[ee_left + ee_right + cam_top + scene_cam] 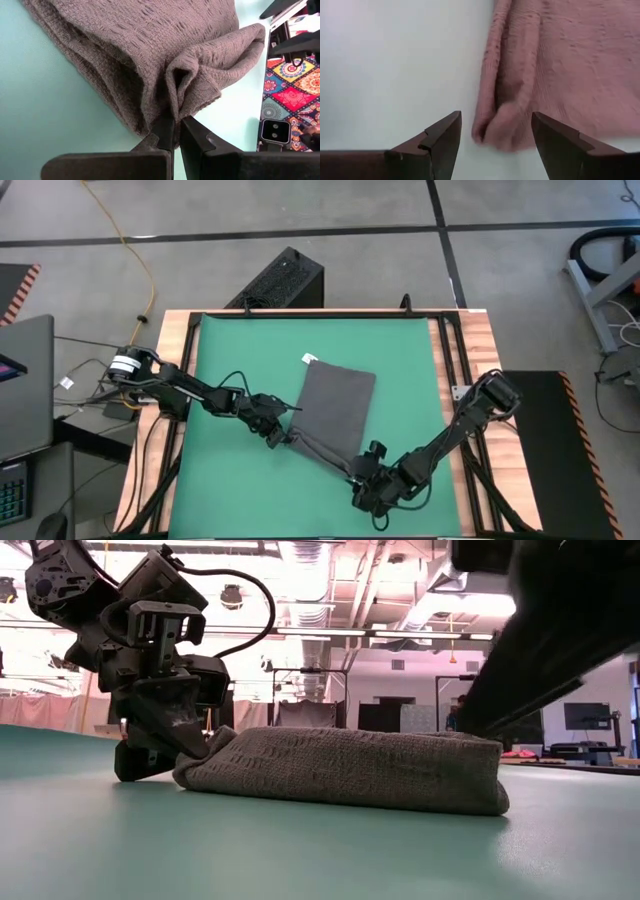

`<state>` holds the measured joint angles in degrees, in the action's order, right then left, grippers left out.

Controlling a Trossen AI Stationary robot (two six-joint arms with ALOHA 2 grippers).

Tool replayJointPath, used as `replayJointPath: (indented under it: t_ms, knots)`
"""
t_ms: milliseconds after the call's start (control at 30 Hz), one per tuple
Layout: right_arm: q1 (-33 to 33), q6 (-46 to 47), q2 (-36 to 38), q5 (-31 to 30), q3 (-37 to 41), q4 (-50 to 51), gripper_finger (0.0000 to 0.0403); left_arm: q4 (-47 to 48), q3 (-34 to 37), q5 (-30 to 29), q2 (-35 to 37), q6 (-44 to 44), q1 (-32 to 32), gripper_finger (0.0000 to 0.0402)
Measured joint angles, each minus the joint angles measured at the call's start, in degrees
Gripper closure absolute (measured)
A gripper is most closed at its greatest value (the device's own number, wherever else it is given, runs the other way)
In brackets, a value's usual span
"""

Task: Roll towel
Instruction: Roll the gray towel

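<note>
Two dark robot arms are seen over a green mat (400,360) that covers the worktop (480,350), with a dark grey towel (335,410) lying near the middle of the mat.

Nearest the front edge, the right end effector (496,131) is held low at the towel's near corner. Its fingers (442,137) are spread wide, one on each side of a small rolled or bunched fold of cloth, and nothing is gripped between them.

A little farther in, at the towel's left near edge, the left end effector (176,131) is closed tight on a pinch of cloth. A puckered ridge of towel is pulled up between its fingers (165,132), and the fabric is gathered into loose folds just beyond them. In the level view across the mat, this end effector (165,755) is shown pressed down against the towel's end, where the cloth is humped slightly.

Beyond both end effectors, most of the towel is laid out as a folded, roughly rectangular pad, set at an angle. A small white tag (309,359) is seen at its far corner. From the side it appears as a thick, flattened bundle, not a tight cylinder.

The task is judged to be at an early stage: only the near edge has been lifted or curled, and almost the whole length is left to be rolled toward the tagged far corner. A grip by the right end effector on its corner seems to be needed first.
</note>
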<state>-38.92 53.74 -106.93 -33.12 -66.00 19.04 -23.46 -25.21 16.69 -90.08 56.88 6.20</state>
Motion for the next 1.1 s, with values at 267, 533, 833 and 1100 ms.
replayJointPath:
  t_ms: [267, 533, 833, 1100]
  knots:
    - [0.35, -0.28, -2.53, 1.6, -1.05, -0.5, 0.0137, -0.2, 0.0, -0.46, -0.02, -0.02, 0.0, 0.0401]
    - [1.24, 1.72, -3.11, 1.78, -0.97, 1.27, 0.0172, -0.33, 0.0, -0.48, -0.02, -0.02, 0.0, 0.0401]
    - [1.31, 1.88, -3.07, 3.24, -5.07, 3.05, 0.0382, -0.51, -0.02, 1.58, 0.13, -0.3, -0.09, 0.0401]
    - [2.34, 13.49, -2.98, 5.09, -9.51, 13.69, 0.0389, -0.77, -0.39, 3.94, 2.45, 1.44, 0.02, 0.0401]
